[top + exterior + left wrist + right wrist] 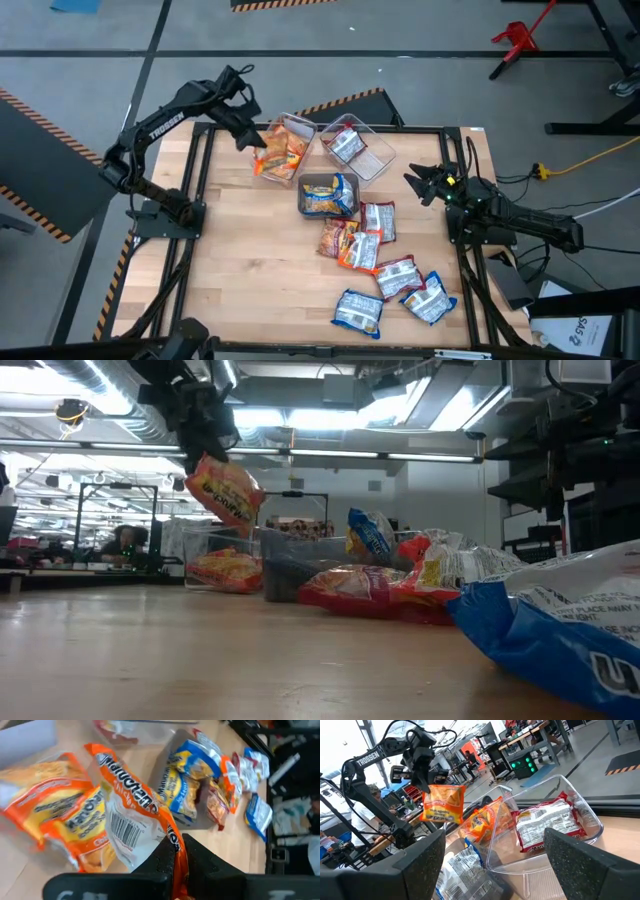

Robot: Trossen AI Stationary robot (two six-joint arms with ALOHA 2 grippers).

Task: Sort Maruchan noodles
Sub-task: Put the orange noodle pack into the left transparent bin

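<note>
My left gripper [250, 135] is over the table's far left part, shut on an orange-yellow noodle packet [270, 157] that hangs beside a clear bin [300, 125] holding more orange packets [225, 570]. A second clear bin [378, 150] holds a red-and-white packet [547, 825]. A third [305, 200] holds a blue-and-white packet [330, 195]. Several loose packets [362, 250] lie flat on the wood toward the near right; one blue packet [560, 630] fills the low view's right. My right gripper [492, 870] is open at the table's right edge, facing the bins and touching nothing. My left gripper pinches the orange-yellow packet by its top edge [429, 787] between its two fingers [165, 860]. The fingers come from above, pointing down. The packet [228, 490] hangs below them, tilted and lifted clear of table and bins.
The three bins stand close together at the far middle of the table. Bare wood [250, 270] lies in the near left part. The table frame's dark rails [200, 190] run along both sides. Beyond the table are workbenches, other equipment and a person [125, 540].
</note>
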